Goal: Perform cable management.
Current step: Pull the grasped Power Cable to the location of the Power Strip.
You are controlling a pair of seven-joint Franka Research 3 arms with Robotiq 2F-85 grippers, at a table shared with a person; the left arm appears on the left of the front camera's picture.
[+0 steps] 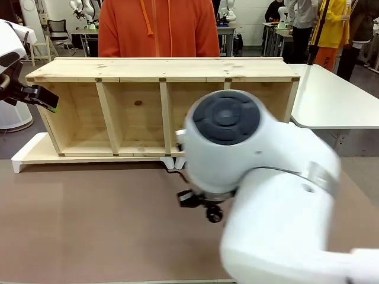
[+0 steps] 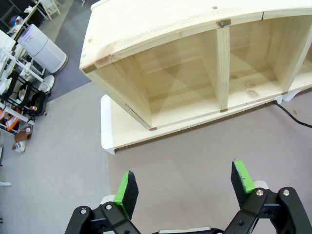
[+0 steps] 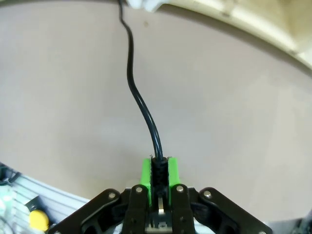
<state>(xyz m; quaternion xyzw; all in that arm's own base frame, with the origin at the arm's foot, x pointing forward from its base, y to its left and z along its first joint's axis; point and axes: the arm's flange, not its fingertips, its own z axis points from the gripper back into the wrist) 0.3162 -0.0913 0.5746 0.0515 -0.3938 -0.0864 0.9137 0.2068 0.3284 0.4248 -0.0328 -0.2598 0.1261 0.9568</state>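
The cable (image 3: 130, 73) is a thin black cord held up at one end over the brown table top. My right gripper (image 3: 158, 168) is shut on its black plug end, low over the table. From there the cord runs away to a white piece (image 3: 144, 4) at the wooden shelf's base. A short stretch of the cable (image 2: 288, 110) also lies in front of the shelf. My left gripper (image 2: 184, 187) hangs open and empty above the table, off the shelf's left end. From the front, the left gripper (image 1: 48, 97) is beside the shelf's left wall.
The long wooden shelf (image 1: 160, 77) lies on its side on a white base (image 1: 29, 155), its compartments facing me. A person in an orange top (image 1: 159, 26) stands behind it. My right arm (image 1: 260, 189) fills the near middle. A white table (image 1: 337, 100) is at right.
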